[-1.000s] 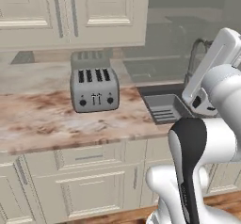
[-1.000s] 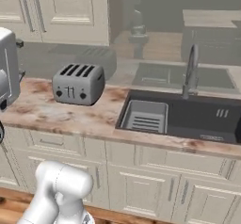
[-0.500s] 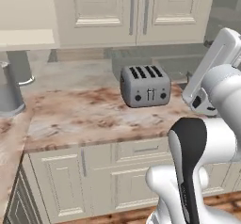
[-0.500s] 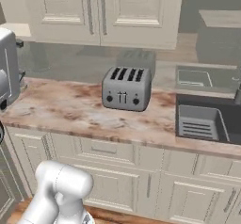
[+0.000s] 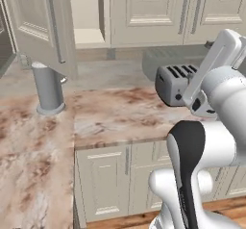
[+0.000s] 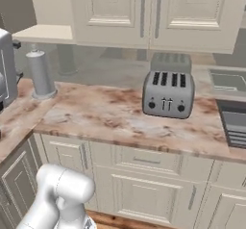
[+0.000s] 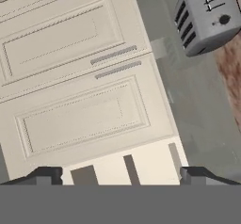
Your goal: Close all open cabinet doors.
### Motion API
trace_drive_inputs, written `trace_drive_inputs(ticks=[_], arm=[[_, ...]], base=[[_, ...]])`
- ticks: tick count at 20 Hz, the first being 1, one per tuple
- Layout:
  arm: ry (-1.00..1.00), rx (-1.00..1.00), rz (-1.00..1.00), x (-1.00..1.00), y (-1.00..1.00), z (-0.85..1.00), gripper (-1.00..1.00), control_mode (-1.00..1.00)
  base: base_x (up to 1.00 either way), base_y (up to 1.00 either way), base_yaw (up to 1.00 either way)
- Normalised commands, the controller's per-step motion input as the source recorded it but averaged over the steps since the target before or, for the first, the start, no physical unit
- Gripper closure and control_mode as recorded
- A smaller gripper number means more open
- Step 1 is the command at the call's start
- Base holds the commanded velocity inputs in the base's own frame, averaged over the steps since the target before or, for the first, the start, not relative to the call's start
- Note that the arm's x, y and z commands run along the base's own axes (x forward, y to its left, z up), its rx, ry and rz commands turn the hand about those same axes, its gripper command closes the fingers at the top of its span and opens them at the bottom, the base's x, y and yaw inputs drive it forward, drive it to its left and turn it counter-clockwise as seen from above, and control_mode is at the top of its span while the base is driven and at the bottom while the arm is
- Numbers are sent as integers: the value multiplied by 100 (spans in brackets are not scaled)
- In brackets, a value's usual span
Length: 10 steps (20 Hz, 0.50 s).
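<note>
1. Hand (image 7: 117, 173): dark fingertips spread wide, grasping nothing, facing the closed pair of wall doors, probably just carried along.
2. Open cream-beige panelled cabinet door (image 5: 45, 23) with long grey bar handle stands swung out at upper left, above the grey metal cylinder canister (image 5: 48, 86) on the pink-brown marble worktop (image 5: 115, 120).
3. Silver four-slot toaster (image 6: 168, 94) sits well right of it.

On my table (image 5: 120, 117), a marbled pink-brown top, the grey four-slot toaster (image 6: 168, 94) stands near the back wall. Well off to the toaster's left, a tall grey cylinder (image 5: 47, 88) stands upright in the corner. Below the table run cream base cabinets (image 6: 144, 180).
</note>
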Motion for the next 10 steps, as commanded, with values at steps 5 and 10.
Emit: trace_drive_inputs(ticks=[5,10], arm=[[0,0,0,0,0,0,-100,100],[0,0,0,0,0,0,-100,100]], base=[[0,0,17],[0,-8,32]])
